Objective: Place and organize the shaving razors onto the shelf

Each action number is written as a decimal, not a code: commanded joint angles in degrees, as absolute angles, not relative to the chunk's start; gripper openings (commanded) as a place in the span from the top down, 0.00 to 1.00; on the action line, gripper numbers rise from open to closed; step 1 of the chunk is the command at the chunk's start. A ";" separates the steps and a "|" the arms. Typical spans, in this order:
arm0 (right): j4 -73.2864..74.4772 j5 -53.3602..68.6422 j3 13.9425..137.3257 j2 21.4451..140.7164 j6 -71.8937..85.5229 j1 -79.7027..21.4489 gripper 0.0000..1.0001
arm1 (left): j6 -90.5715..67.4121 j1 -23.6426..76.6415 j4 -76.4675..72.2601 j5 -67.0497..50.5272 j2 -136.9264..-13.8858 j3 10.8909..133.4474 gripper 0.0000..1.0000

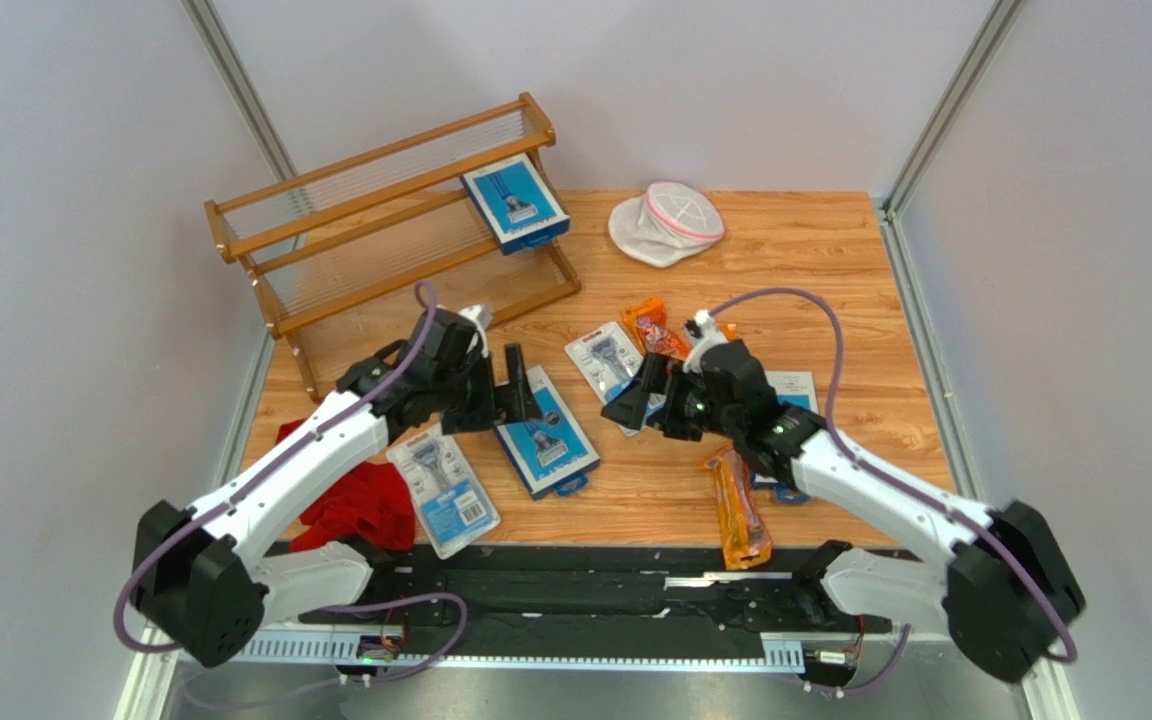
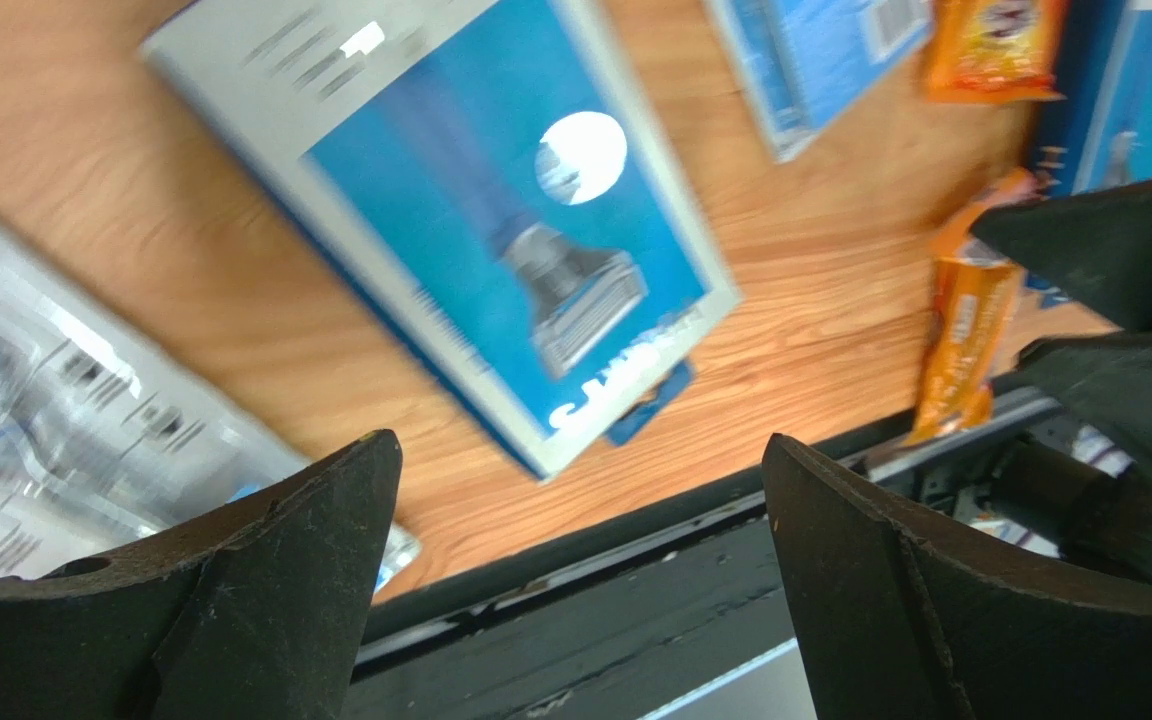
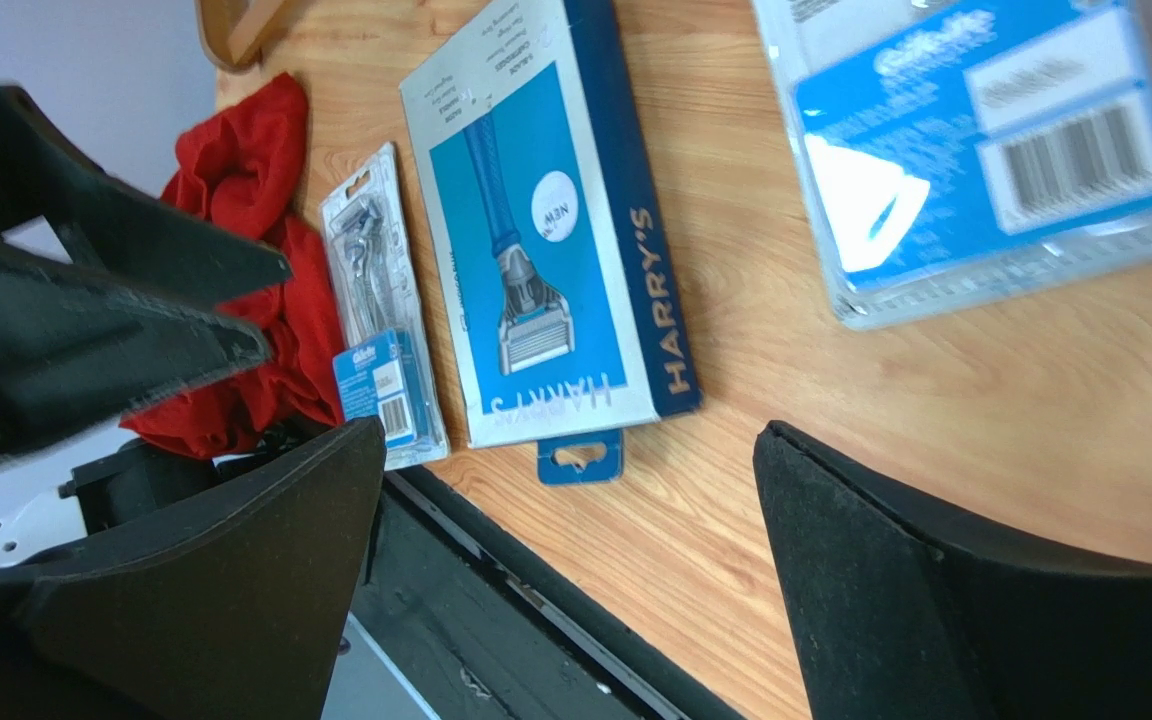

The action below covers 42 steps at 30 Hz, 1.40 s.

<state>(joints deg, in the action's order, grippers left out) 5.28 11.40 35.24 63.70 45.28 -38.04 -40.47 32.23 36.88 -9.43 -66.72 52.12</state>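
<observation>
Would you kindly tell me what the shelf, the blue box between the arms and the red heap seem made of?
The shelf looks like wood, smooth brown finish. The blue box: likely printed cardboard, crisp flat edges. The red heap: cloth, soft folds.

Plain pale-grey walls (image 1: pixel 56 225) are enclosing three sides | metal struts (image 1: pixel 241 90) are lining back corners | light-wood table (image 1: pixel 838 255) is sitting evenly lit
</observation>
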 commanded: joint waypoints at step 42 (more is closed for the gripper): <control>-13.27 26.72 47.55 99.23 51.51 -39.11 0.16 | -72.16 27.86 -37.62 -17.40 -86.31 15.03 0.30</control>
